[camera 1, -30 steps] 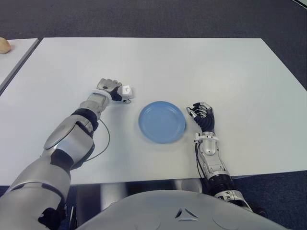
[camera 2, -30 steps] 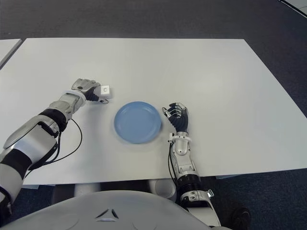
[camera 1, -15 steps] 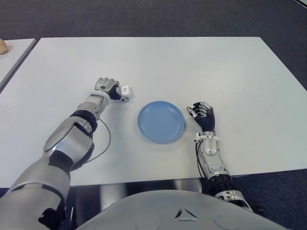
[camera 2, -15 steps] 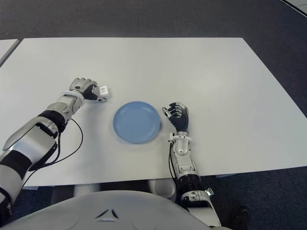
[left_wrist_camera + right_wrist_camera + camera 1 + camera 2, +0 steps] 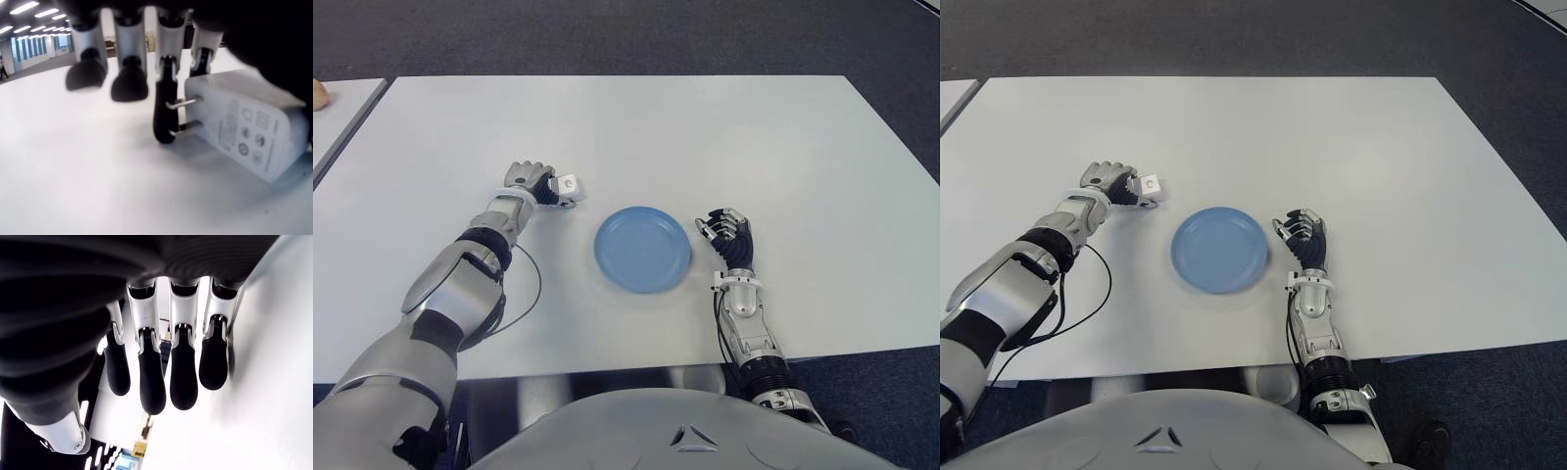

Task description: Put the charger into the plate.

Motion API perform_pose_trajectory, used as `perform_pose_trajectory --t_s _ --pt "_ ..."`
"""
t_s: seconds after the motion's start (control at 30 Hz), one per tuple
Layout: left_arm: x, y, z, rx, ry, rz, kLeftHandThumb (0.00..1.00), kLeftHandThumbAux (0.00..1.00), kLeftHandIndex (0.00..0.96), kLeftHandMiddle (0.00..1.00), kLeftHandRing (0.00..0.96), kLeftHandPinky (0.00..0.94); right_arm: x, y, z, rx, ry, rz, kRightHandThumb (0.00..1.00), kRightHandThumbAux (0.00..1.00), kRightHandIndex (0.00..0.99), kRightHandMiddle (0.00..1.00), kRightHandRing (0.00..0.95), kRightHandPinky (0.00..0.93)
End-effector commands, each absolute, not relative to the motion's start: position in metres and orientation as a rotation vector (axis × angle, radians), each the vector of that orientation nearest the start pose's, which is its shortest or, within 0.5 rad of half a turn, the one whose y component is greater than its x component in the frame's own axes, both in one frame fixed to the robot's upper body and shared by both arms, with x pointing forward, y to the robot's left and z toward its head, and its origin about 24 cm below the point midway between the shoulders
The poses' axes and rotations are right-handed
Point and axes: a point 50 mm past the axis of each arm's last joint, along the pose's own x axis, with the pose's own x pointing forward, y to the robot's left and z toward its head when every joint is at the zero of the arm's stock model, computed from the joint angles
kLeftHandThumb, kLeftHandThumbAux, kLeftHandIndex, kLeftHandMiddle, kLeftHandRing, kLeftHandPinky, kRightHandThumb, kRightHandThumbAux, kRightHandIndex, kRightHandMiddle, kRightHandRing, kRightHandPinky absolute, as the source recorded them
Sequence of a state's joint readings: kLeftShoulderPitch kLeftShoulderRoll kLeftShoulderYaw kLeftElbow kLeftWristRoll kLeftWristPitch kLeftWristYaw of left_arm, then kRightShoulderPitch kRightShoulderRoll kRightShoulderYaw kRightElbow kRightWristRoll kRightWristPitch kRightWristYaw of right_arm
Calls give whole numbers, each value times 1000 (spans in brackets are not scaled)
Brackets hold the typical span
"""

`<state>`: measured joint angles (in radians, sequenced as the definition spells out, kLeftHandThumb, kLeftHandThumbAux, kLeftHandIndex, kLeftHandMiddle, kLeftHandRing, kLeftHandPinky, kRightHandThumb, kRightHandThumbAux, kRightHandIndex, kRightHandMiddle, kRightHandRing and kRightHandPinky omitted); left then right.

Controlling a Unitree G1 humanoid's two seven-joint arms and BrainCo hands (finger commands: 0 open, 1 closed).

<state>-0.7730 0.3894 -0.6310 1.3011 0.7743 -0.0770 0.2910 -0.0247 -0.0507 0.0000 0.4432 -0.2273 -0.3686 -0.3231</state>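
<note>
The white desk (image 5: 724,137) runs wide and bare across its far half, and its right side is bare out to the right edge; dark carpet (image 5: 607,34) lies beyond the far edge, and a second pale table (image 5: 337,122) stands just off the left edge with a narrow gap between. Near the middle of the desk, closer to the near edge than the far one, sits the blue plate (image 5: 642,248), round and shallow, with nothing in it. The charger (image 5: 568,186), a small white block, is on the desk off the plate's far-left side, apart from its rim, and well in from the left edge. The left hand (image 5: 530,182) is at the charger's left side with its fingers curled around it; in the left wrist view the charger (image 5: 249,134) lies low on the white surface with its two metal prongs (image 5: 183,116) pointing out sideways, one dark fingertip (image 5: 164,110) pressed right beside the prongs and the other fingertips hanging just clear of the desk. A thin black cable (image 5: 524,284) loops along the left forearm over the desk toward the near edge. The right hand (image 5: 729,238) shows just right of the plate, near the near edge, its fingers loosely bent and holding nothing, close above the white surface in the right wrist view.
</note>
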Motion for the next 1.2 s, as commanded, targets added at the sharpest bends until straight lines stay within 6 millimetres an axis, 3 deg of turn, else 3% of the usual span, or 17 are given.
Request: perform_pose_trajectory --t_s 0.03,0.67,0.97,1.2 --pt "338 219 -6 1614 295 -260 847 671 393 543 839 839 237 -170 -21 -260 46 -234 704 732 427 572 589 590" --pt "344 217 3 1560 250 -216 848 670 396 547 856 856 238 -170 -21 -259 40 -232 705 732 427 570 587 592" --pt "362 207 35 1485 113 -137 848 670 396 545 854 833 237 -170 -20 -257 36 -230 705 732 427 568 587 592" --pt "362 192 58 1429 -16 -130 848 670 395 544 854 837 237 -170 -20 -268 35 -229 705 733 426 565 584 584"
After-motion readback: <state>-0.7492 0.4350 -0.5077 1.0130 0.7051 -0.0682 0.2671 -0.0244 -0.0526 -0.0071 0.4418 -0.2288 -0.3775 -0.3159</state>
